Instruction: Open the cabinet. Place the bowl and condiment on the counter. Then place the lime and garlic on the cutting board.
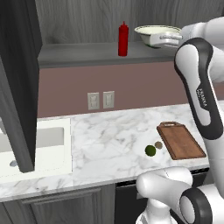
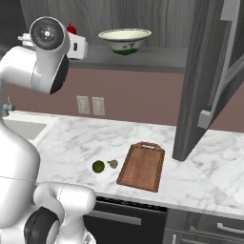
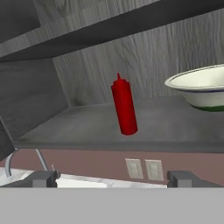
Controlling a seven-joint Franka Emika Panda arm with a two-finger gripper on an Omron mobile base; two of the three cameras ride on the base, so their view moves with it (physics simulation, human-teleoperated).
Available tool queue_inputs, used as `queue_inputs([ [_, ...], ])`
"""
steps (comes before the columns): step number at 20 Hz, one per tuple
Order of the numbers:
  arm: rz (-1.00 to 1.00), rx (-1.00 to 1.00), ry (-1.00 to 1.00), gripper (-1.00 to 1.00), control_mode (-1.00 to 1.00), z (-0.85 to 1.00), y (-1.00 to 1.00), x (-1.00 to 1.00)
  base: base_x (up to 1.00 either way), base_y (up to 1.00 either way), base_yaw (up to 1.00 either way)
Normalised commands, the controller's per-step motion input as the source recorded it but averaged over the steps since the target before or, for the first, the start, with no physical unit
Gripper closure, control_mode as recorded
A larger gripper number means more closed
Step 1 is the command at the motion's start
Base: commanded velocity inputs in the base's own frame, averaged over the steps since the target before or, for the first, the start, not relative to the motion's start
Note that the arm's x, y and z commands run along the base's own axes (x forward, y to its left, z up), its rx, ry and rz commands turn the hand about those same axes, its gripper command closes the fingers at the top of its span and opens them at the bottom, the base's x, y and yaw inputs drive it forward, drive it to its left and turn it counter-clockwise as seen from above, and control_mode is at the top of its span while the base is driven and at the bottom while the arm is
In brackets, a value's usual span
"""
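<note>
hand view: gripper wide, empty; condiment near shelf edge, clear of bowl.

Dark grey wood-grain wall cabinet: doors open. On its shelf, the red squeeze bottle stands upright, left of the cream green-rimmed bowl. Dark green lime and tan garlic lie on the white marble worktop, just beside the reddish-brown wooden cutting board.

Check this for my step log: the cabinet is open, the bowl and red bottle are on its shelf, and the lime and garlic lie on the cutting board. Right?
Not quite. In the left base view the lime and garlic lie on the counter, beside the cutting board. The rest holds.
</note>
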Motion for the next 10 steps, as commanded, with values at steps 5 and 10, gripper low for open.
queue_inputs([
  [5,0.00,0.00,0.00,-1.00,-1.00,0.00,0.16,0.22,0.00,0.00,0.00],
  [10,0.00,0.00,0.00,-1.00,-1.00,0.00,0.22,0.21,0.00,0.00,0.00],
])
